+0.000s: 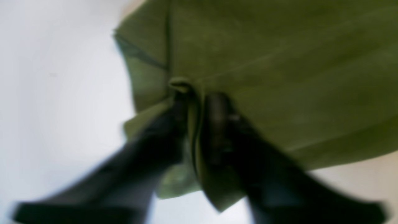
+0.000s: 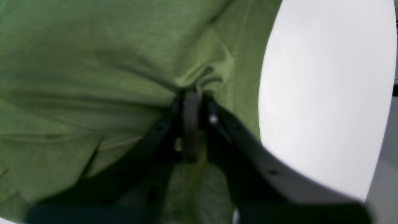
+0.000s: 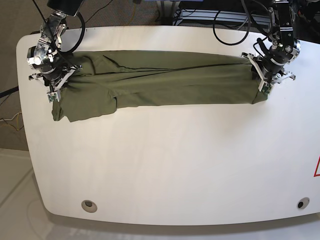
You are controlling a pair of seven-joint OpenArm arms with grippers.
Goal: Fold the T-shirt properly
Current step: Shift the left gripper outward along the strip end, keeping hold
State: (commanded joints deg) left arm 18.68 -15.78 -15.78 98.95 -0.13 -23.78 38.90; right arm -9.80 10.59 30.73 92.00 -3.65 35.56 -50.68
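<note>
Nearest the base camera lies the bare white table [image 3: 165, 170], with a small round fitting [image 3: 89, 205] toward seven o'clock and another [image 3: 300, 203] toward five o'clock; beyond it, across the far half, the T-shirt [image 3: 165, 82] stretches as a long olive-green band from ten o'clock to two o'clock, its wider end with a sleeve flap drooping at nine o'clock. At two o'clock the left gripper [image 1: 194, 102] has its fingers pinched narrow on a bunched fold of the cloth; at ten o'clock the right gripper [image 2: 191, 99] likewise clamps a gathered pucker of fabric, the table showing pale beside it.
</note>
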